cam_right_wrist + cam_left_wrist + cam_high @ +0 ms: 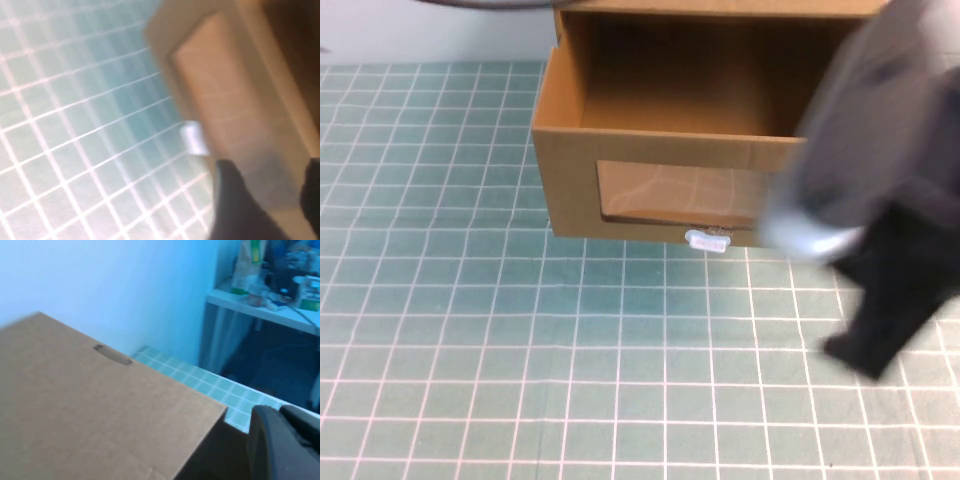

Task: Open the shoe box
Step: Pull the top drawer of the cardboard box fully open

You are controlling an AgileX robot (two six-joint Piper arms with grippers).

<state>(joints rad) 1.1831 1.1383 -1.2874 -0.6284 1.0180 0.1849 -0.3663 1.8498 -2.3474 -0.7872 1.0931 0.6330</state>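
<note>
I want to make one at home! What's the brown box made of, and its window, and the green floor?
Shoe box: looks like plain matte brown cardboard, with folded edges. Window: probably clear plastic film, since it shines. Mat: green with a white grid, maybe rubbery; hard to tell. Left end effector is beside the box top; right end effector, open, is at the box front.

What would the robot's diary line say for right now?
shoe box: open, inside visible | right hand: open, empty, by box front near white tab | left hand: by box top
</note>
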